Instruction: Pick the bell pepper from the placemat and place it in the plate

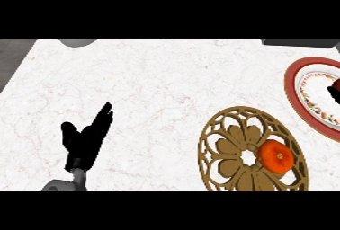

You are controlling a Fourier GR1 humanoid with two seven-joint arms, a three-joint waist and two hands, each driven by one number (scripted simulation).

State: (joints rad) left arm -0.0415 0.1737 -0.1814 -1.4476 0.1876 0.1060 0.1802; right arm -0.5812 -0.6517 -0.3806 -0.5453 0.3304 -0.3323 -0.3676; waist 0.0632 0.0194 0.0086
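Observation:
An orange bell pepper point(275, 156) lies on the right part of a round gold openwork placemat point(229, 143) at the lower right. A red-rimmed plate point(297, 96) with a flowered band sits beyond it, cut by the right edge. My left hand point(85, 139) rests at the lower left, fingers straight and up, holding nothing, far from the pepper. A small black part of my right hand point(333, 93) shows at the right edge over the plate; most of it lies outside the view.
The white marble counter point(159, 90) spreads between the left hand and the placemat. A grey round object point(78, 42) sits at the far edge, top left. A dark object point(299, 42) lies at the top right.

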